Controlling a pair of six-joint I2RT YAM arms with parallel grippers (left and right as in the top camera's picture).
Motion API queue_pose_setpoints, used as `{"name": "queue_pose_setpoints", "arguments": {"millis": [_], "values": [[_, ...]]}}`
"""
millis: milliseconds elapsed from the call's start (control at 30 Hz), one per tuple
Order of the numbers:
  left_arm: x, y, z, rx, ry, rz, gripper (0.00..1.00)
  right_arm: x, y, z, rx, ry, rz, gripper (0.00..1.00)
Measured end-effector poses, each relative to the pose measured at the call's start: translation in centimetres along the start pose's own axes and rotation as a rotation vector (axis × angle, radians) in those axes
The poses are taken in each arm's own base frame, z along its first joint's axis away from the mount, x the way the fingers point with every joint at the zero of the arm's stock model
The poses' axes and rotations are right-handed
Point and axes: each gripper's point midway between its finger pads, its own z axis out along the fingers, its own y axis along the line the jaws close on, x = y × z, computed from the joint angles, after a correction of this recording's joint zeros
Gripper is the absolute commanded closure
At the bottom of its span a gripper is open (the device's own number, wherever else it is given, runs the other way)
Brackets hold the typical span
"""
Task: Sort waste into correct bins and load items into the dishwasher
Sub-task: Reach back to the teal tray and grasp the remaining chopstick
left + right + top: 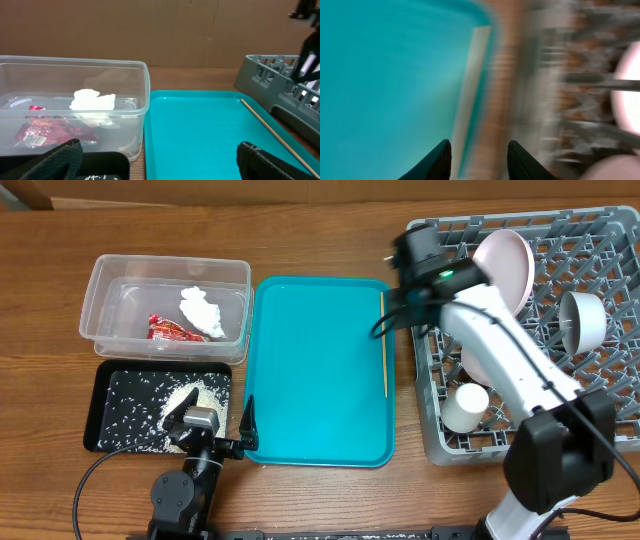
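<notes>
Operator: Lettering anywhere?

Spotter: Only a pale label patch on the red wrapper [42, 132], too small for you to read. It lies in the clear tub [100, 270] left of the teal tray [320, 380], beside the tissue wad [203, 312].

Operator: Grippers?

Spotter: Your left gripper [160, 162] stands wide at the teal tray's near left corner, holding nothing. Your right gripper [479, 160] shows a narrow gap, nothing between its fingers, above the tray's right rim; that view is blurred. One chopstick [384, 345] lies inside the tray along that rim.
</notes>
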Motion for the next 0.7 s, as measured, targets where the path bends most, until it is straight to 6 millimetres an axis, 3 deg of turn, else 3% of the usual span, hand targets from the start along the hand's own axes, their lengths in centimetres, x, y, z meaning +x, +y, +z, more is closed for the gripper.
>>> {"name": "queue_pose_setpoints", "arguments": {"millis": [67, 133, 233, 600, 700], "values": [[0.0, 0.0, 0.0, 0.000, 0.000, 0.000, 0.00, 0.3, 4.0, -0.2, -0.055, -0.015, -0.027, 0.61], [0.0, 0.0, 0.0, 0.000, 0.000, 0.000, 0.00, 0.2, 6.3, -0.2, -0.084, -0.043, -0.032, 0.61], [0.0, 0.0, 0.0, 0.000, 0.000, 0.000, 0.00, 0.5, 7.8, 0.8, -0.065, -0.082, -0.004, 0.58], [0.0, 0.0, 0.0, 0.000, 0.000, 0.000, 0.00, 2.3, 3.0, 10.0, 0.174, -0.039, 0.104, 0.58], [0.0, 0.0, 0.0, 0.000, 0.000, 0.000, 0.00, 3.1, 1.9, 11.4, 0.202, -0.004, 0.116, 0.66]]}}
